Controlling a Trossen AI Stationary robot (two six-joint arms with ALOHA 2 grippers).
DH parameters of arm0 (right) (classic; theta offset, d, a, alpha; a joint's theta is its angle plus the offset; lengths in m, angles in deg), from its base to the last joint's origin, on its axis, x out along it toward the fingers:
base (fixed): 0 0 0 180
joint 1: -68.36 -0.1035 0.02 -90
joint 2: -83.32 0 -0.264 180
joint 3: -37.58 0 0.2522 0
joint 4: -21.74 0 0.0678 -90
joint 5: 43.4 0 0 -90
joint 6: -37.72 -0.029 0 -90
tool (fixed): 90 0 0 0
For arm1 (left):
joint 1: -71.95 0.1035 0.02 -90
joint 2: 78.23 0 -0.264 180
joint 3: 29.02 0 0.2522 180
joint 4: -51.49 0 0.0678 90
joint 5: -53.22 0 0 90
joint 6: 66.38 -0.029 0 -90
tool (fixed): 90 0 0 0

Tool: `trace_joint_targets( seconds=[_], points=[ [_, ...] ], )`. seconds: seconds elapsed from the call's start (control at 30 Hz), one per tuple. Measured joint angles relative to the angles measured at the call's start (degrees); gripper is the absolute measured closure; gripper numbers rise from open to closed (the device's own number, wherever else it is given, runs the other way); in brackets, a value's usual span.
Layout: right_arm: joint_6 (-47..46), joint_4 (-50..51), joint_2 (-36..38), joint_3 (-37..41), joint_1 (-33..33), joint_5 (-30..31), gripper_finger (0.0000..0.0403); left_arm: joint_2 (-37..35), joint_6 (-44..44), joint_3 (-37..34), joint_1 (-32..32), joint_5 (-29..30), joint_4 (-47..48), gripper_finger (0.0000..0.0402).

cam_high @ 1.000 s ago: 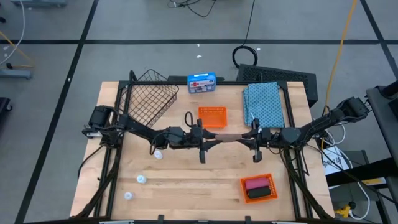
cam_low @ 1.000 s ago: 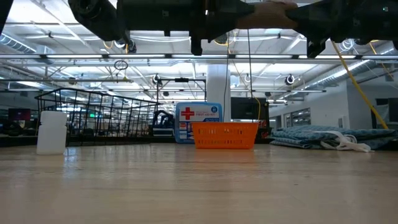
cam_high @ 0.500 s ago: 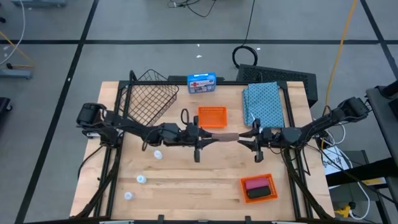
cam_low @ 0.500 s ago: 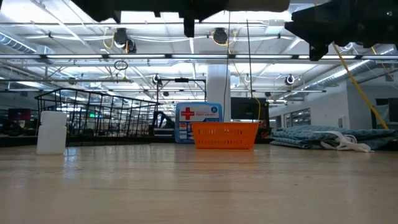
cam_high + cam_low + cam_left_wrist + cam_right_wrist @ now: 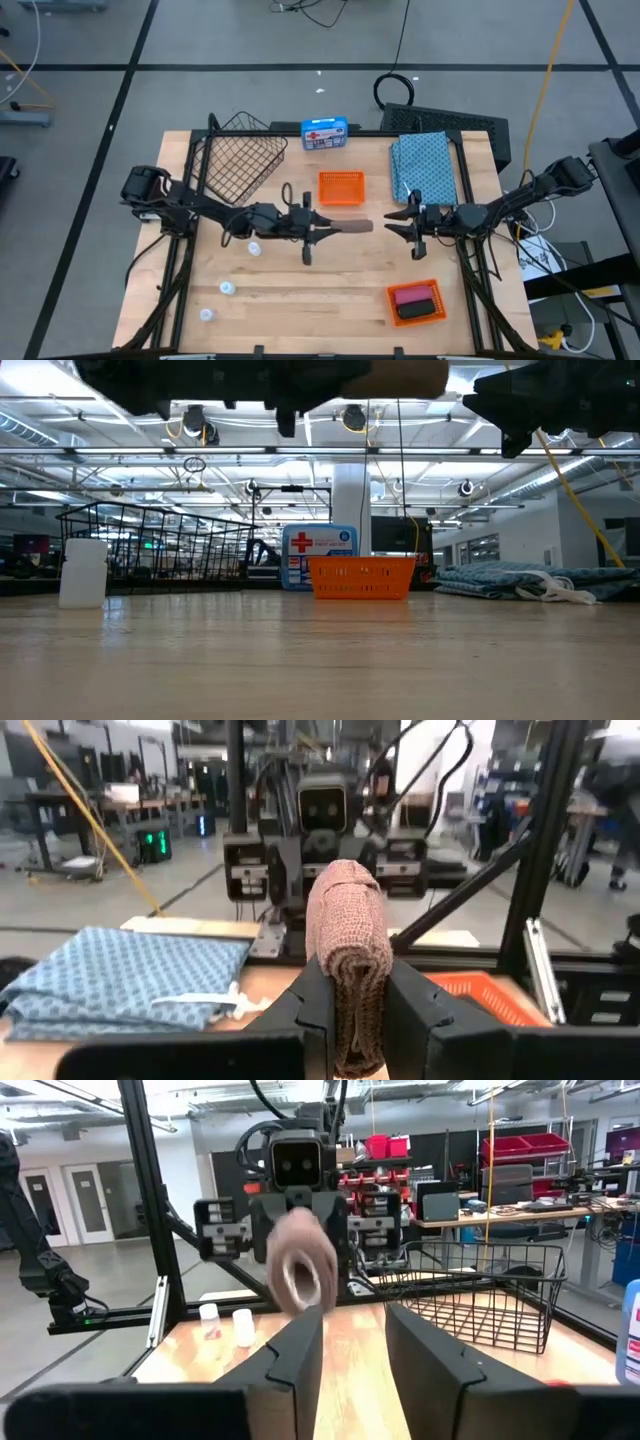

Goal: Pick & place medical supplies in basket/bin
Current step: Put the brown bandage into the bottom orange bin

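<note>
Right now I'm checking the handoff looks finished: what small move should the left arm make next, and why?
Probably swing toward the wire basket. The left gripper is clamped on the brown roll, the right gripper stands open and clear of it, and the basket sits at the table's back left.

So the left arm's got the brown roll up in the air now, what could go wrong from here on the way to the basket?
The left hand grips the brown gauze roll only by one end, so it could slip out or tilt on the way. The dark wire-mesh basket lies back behind the arm, so a careless swing might clip its rim. The open right hand hovers close by and could be bumped.
</note>
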Motion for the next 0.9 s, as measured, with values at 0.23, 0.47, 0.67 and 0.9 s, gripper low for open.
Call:
trace_joint_targets(
  seconds=[0.23,0.47,0.67,0.9],
  points=[
    [0.0,-0.1,0.0,0.0,0.0,0.0,0.0304,0.0,3.2,-3.4,0.1,0.4,-3.7,0.0354],
    [-0.5,-3.5,0.0,0.0,0.0,0.0,0.0304,0.0,2.6,-3.5,0.0,0.5,-3.2,0.0354],
    [2.9,-8.1,0.2,-3.7,0.0,0.1,0.0297,0.0,1.6,-3.5,0.0,2.1,-0.1,0.0343],
    [7.2,27.2,-1.9,-25.5,0.4,2.8,0.0255,0.0,1.0,-3.5,0.0,1.6,0.2,0.0355]
  ],
)
